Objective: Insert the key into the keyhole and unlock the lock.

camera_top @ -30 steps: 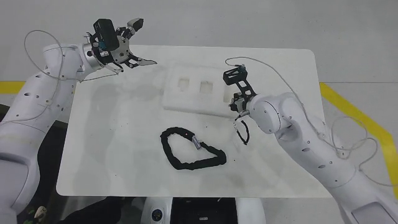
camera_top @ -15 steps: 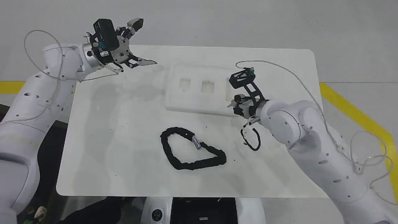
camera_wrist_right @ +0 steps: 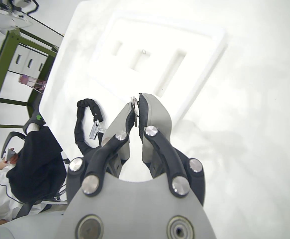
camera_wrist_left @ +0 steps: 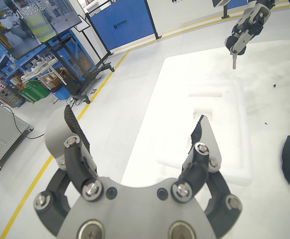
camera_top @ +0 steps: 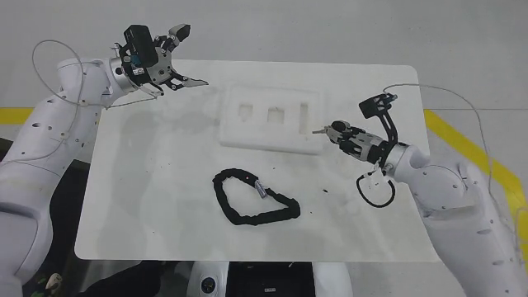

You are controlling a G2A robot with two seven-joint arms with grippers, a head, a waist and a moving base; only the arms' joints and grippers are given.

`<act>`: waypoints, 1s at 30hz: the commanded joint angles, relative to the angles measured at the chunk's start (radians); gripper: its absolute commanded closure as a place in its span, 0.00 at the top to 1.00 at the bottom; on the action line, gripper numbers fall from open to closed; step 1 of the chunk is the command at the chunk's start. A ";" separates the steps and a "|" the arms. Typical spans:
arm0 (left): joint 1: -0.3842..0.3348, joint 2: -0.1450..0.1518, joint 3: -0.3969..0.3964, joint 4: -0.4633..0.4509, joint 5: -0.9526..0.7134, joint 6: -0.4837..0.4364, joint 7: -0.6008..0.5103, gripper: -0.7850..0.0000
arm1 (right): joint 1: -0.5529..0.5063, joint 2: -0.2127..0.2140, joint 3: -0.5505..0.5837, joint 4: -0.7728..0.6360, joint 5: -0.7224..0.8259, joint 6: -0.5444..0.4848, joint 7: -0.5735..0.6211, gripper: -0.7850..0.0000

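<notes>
Right gripper (camera_top: 330, 130) holds the key (camera_top: 318, 131); lock (camera_top: 261, 190) lies on the table (camera_top: 148, 198).

The right gripper's jaws are closed narrowly on the key's head, seen pinched between the pads in the right wrist view (camera_wrist_right: 134, 105). The blade projects past the fingertips. In the top view the key is at the right edge of the white foam tray (camera_top: 235, 132), and in the left wrist view (camera_wrist_left: 234, 62) it hangs raised off the table. The lock, a black chain loop with a metal body, rests flat on the table in front of the tray, well apart from the key. The left gripper (camera_top: 188, 56) is at the table's far left corner with its jaws spread wide and nothing between them.
</notes>
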 commanded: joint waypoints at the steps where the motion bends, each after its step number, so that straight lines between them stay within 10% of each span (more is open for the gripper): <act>1: 0.000 0.000 0.000 0.000 0.000 0.000 0.000 1.00 | -0.020 0.003 0.031 0.002 0.021 -0.016 -0.015 0.00; 12: 0.002 0.000 -0.001 -0.004 -0.001 0.004 -0.005 1.00 | -0.087 0.008 0.103 -0.020 0.057 -0.021 -0.070 0.00; 30: 0.100 -0.027 0.118 -0.261 0.177 -0.150 -0.042 1.00 | -0.087 0.008 0.103 -0.020 0.057 -0.021 -0.070 0.00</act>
